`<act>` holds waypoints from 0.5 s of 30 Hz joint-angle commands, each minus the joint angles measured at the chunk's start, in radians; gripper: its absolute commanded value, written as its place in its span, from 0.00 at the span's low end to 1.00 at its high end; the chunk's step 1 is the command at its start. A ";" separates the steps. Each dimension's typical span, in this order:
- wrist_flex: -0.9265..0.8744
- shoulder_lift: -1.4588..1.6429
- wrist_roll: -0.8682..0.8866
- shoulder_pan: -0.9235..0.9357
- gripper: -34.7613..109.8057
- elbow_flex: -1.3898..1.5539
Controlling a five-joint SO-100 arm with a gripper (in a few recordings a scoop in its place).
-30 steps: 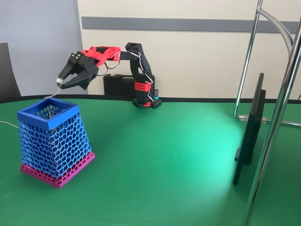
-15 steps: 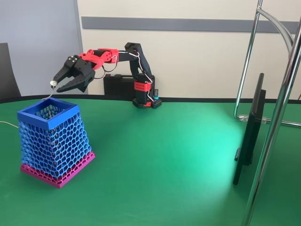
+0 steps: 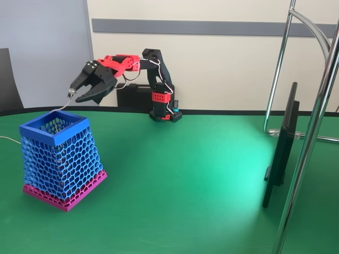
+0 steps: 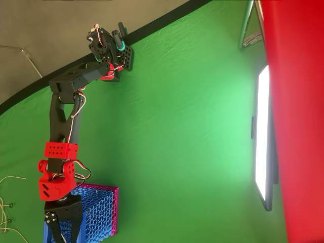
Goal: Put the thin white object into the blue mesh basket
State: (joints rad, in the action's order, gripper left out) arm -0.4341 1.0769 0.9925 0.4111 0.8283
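Thin white object, a short bent white wire with a small round knob at its upper end, dangling from the tip of the black two-finger gripper on the red-and-black arm. Knob pinched at the fingertips in the fixed view; fingers spread wide further back but converging at the tips, so judged clenched on the knob, though too small to be certain. Lower end of the wire reaching down to the far rim of the tall blue honeycomb-mesh plastic basket with its solid square rim and magenta-pink base band, apparently touching or just above that edge rather than hanging over the open mouth. Basket standing upright on the green cloth-covered table, near its left side in the fixed view. In the overhead view, gripper sitting above the basket.

Step in hand, as judged: positioning for the drop. Best done by carrying the tip further over the opening, so the whole wire hangs inside the rim. Worth lowering until most of the length is below the rim before letting go. Release too near the edge: likely tipping outward onto the cloth.
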 commanded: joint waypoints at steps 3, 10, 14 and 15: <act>0.026 0.005 0.011 -0.008 0.34 -0.037; 0.055 0.000 0.026 0.014 0.34 -0.006; 0.069 0.000 0.020 0.014 0.34 0.020; 0.071 0.011 0.020 0.014 0.34 0.032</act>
State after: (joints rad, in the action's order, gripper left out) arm -0.3850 1.0615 1.0124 0.4280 0.8544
